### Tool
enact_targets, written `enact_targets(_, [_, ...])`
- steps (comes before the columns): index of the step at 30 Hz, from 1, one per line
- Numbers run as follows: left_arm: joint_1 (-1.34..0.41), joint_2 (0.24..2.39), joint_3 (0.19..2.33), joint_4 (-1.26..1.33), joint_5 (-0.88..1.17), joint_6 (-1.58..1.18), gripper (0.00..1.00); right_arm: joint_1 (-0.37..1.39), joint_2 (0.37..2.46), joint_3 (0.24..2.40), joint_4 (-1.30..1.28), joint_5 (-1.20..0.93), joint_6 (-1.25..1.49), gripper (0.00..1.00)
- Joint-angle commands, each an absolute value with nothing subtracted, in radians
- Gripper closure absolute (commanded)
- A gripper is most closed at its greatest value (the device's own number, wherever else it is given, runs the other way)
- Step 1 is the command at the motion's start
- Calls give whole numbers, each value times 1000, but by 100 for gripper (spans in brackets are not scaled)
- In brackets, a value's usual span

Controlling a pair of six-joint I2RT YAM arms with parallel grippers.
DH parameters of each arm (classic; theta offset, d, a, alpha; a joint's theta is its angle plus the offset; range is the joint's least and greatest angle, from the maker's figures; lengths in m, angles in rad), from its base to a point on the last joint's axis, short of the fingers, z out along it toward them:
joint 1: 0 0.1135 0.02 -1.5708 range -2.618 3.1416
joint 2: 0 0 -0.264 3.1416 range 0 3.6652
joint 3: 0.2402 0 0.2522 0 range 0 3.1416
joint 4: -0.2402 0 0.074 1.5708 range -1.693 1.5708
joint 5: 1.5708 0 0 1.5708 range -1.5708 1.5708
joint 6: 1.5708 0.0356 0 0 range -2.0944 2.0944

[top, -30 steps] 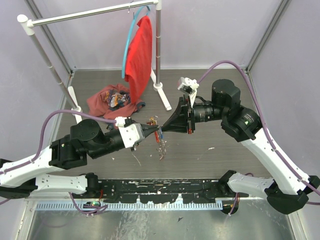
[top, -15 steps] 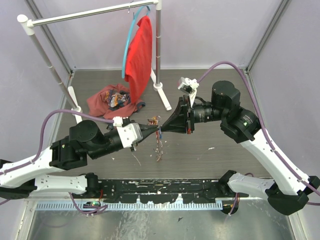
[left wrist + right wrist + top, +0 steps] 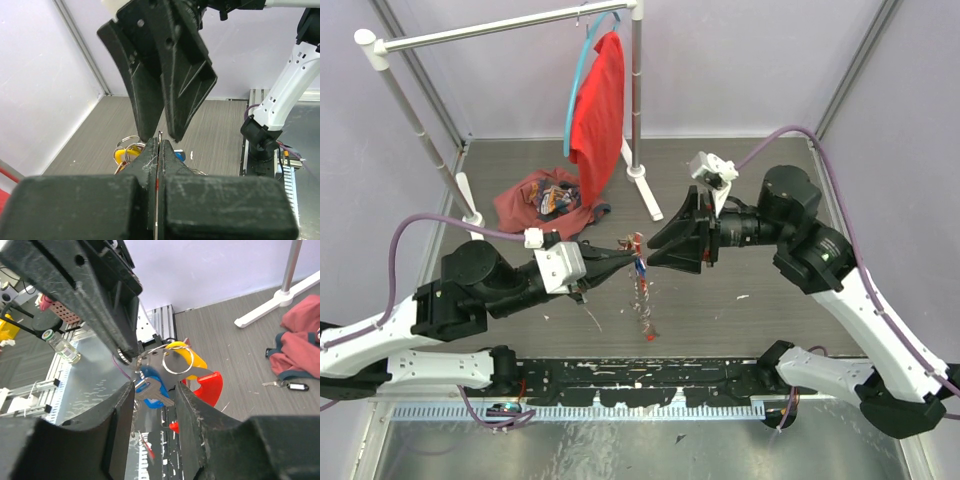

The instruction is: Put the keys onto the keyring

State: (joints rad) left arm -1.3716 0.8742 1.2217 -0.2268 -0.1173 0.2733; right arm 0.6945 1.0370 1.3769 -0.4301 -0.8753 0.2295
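Left gripper [image 3: 626,251] was clamped shut on the keyring [image 3: 159,135], held above mid-table. Its chain [image 3: 644,300] hung straight down, red tag [image 3: 649,337] lowest. Right gripper [image 3: 650,254] had its jaws parted around the keys [image 3: 165,371], gripping nothing I could see.

In the left wrist view, the keys [image 3: 123,155] are largely hidden behind the closed fingers of the left gripper [image 3: 159,145], whose blurred body is cut off at the bottom edge. From above, single keys cannot be told apart, and of the keyring [image 3: 644,300] the thin ring cannot be made out. In the right wrist view, the right gripper [image 3: 155,384] is blurred and cropped below, and the red garment [image 3: 300,347] is cut by the right edge.
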Motion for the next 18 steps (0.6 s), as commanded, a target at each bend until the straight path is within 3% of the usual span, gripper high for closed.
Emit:
enact_targets(1, [-1372,844,1210,-137,-104,225,100,695,962,1424,-359,-846,179,53])
enact_targets(7, [-1373,832,1192,-76,-103,143,100,695,870,1385,-322,-741,101,32])
enact_targets(12, [-1373,840,1187,-32,-115,60,100,695,819,1368,-292,-699,43,31])
enact_targets(18, [-1373,824,1132,69,-102,6,100,696,825,1347,-247,-793,24,39])
